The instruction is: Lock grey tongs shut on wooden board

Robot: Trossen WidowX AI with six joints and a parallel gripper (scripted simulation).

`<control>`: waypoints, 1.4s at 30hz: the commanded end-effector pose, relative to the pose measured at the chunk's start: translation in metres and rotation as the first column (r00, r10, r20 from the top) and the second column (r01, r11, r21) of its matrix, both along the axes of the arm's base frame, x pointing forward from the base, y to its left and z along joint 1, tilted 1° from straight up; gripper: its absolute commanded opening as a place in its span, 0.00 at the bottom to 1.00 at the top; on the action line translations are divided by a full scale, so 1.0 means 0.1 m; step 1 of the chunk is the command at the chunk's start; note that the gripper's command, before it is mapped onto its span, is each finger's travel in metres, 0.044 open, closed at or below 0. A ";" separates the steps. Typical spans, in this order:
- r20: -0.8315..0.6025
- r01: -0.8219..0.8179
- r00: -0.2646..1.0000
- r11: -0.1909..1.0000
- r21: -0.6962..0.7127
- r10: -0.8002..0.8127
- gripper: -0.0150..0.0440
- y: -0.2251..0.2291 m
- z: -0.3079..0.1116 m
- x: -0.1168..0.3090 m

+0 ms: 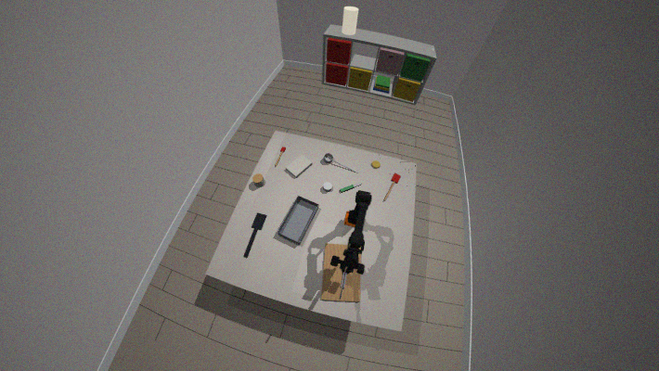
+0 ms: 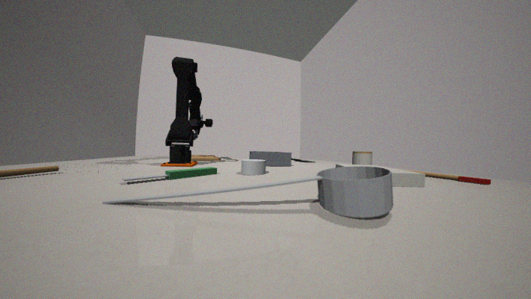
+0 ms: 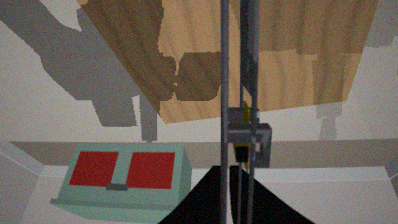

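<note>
My gripper [image 1: 346,269] [image 3: 225,174] is shut on the grey tongs [image 1: 343,280] [image 3: 224,75] and holds them over the wooden board [image 1: 355,291] [image 2: 206,158] [image 3: 290,75]. The two long arms of the tongs run close together, nearly parallel, in the wrist view, with a small grey block and a yellow part between or beside them just past the fingertips. In the top view the tongs reach from the gripper towards the board's front edge. Their exact tilt and whether the lock has caught cannot be told. The roasting tin [image 1: 308,223] [image 2: 270,158] stands left of the board with nothing across it.
A black spatula [image 1: 251,236] lies left of the tin. Behind are a white cup [image 1: 328,186] [image 2: 253,167], a green-handled tool [image 1: 346,188] [image 2: 191,173], a metal ladle-like pan [image 1: 329,158] [image 2: 355,192], a white block [image 1: 299,166] and a red-headed spatula [image 1: 395,178].
</note>
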State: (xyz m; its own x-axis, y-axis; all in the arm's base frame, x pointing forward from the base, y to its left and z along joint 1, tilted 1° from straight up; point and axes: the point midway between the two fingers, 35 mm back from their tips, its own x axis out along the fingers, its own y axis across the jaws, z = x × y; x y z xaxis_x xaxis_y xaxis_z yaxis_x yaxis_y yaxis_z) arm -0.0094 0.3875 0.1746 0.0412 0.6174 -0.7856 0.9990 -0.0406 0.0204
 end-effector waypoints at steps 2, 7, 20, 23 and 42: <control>-0.011 0.000 1.000 0.998 -0.066 0.000 0.00 0.04 0.04 -0.01; -0.015 0.000 1.000 0.990 -0.138 -0.002 0.00 0.05 0.04 0.00; -0.027 0.001 1.000 0.947 -0.321 -0.010 0.00 0.03 0.06 0.01; -0.030 0.001 0.999 0.932 -0.361 -0.013 0.00 0.02 0.06 0.01; -0.047 0.001 0.998 0.805 -0.593 -0.036 0.00 -0.12 0.12 0.02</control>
